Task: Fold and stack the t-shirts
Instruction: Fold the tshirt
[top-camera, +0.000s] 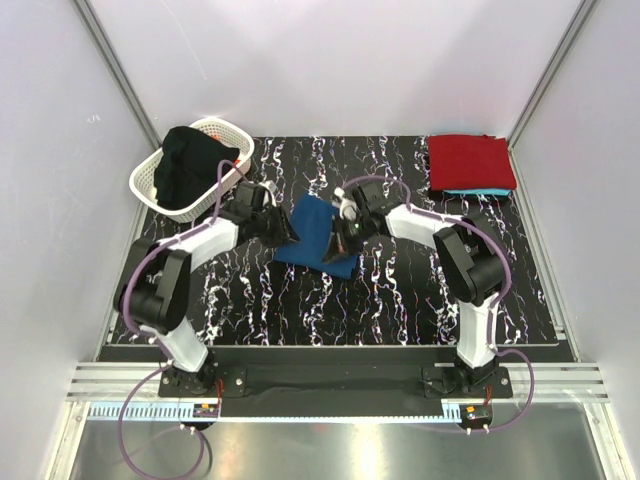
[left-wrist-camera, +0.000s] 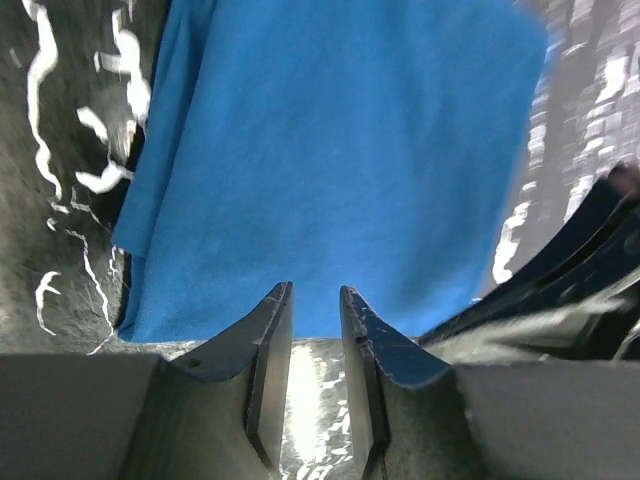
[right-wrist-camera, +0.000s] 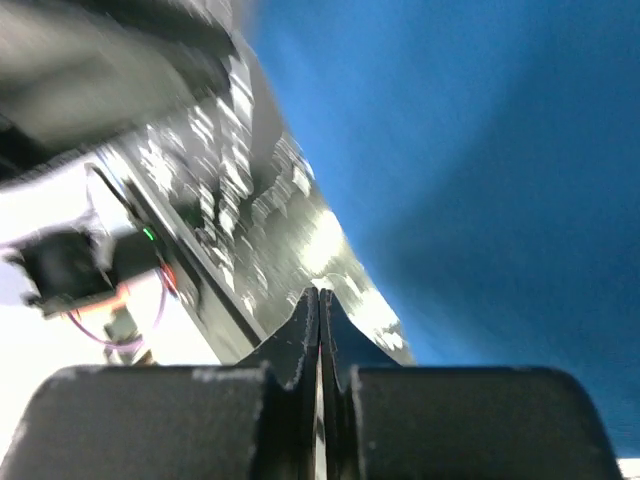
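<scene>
One overhead view, two wrist close-ups.
The top camera looks down from above and behind the arms (top-camera: 205, 243) onto the whole table (top-camera: 400, 300). Both wrist cameras sit low and close, facing the blue shirt (top-camera: 312, 235) from opposite sides, the right one blurred. All three views share that shirt and the table around it.

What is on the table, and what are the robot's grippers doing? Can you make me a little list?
table: black with white streaks
blue shirt: folded, in the middle, between the two grippers
red shirt: folded, far right corner, lying on the turquoise shirt
basket: white, far left corner
dark garment: heaped in the basket, not folded
left gripper: open, at the blue shirt's edge, nothing between its jaws
right gripper: shut, beside the blue shirt's edge
</scene>
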